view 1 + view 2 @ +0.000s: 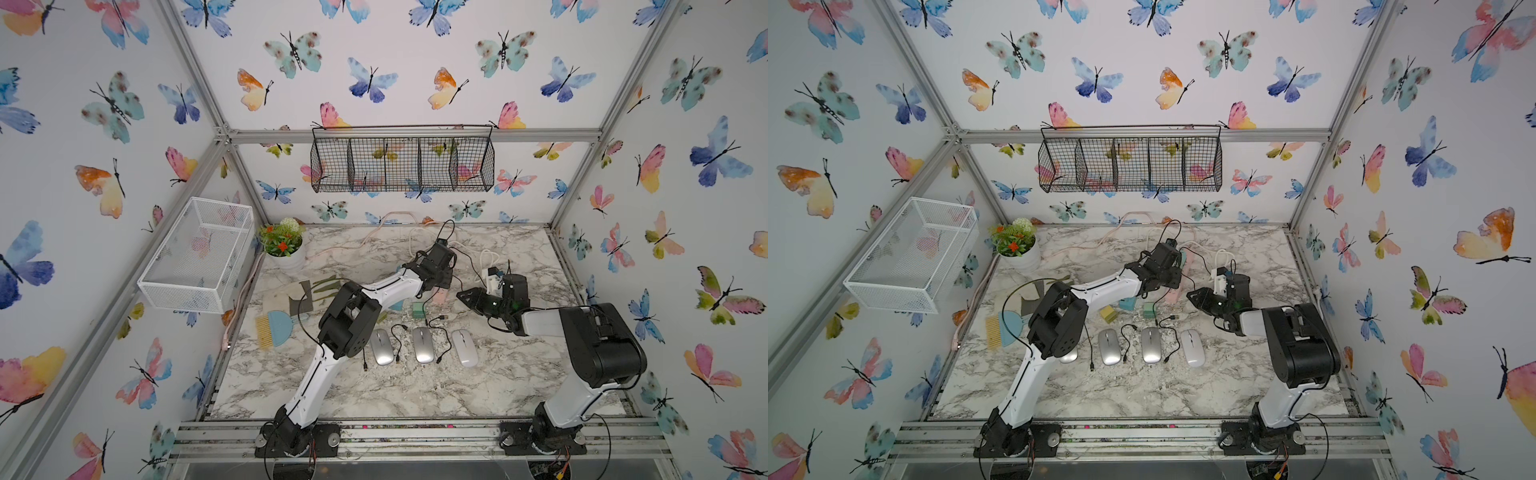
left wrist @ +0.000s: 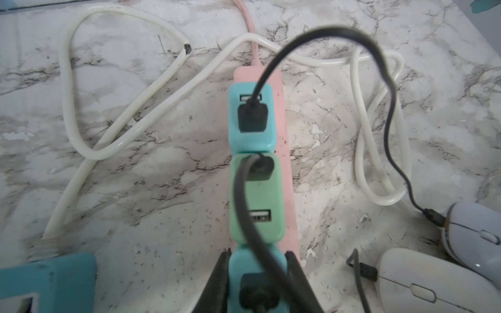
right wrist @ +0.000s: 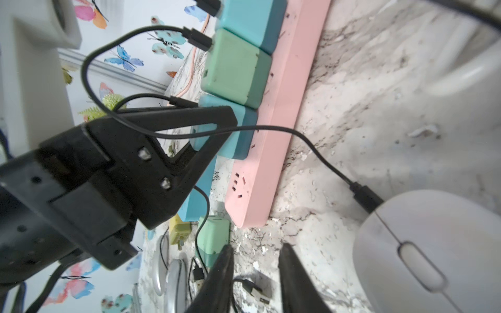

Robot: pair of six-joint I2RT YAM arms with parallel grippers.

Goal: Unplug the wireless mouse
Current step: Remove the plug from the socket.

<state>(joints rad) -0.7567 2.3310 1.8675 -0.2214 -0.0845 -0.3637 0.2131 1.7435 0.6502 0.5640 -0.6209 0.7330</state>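
Evidently the left gripper point(image 2: 257, 256) clamps the teal adapter point(image 2: 241, 268) to steady the pink power strip point(image 3: 290, 89); the right gripper point(image 3: 257, 246) hangs unclenched, empty, beside the cabled white mouse point(image 3: 439, 233), three o'clock of the strip.

Silver mouse point(image 1: 1070, 358) half behind left arm point(image 1: 1025, 382)

Left pincer point(image 2: 257, 254) clamped narrow, left arm point(image 1: 390, 286) outstretched; right pincer point(image 3: 257, 246) parted, right arm point(image 1: 540, 322) bent.

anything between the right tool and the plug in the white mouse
Nothing visible: only bare marble between the right tool and the black plug in the white mouse; a loose USB end lies under the tool.
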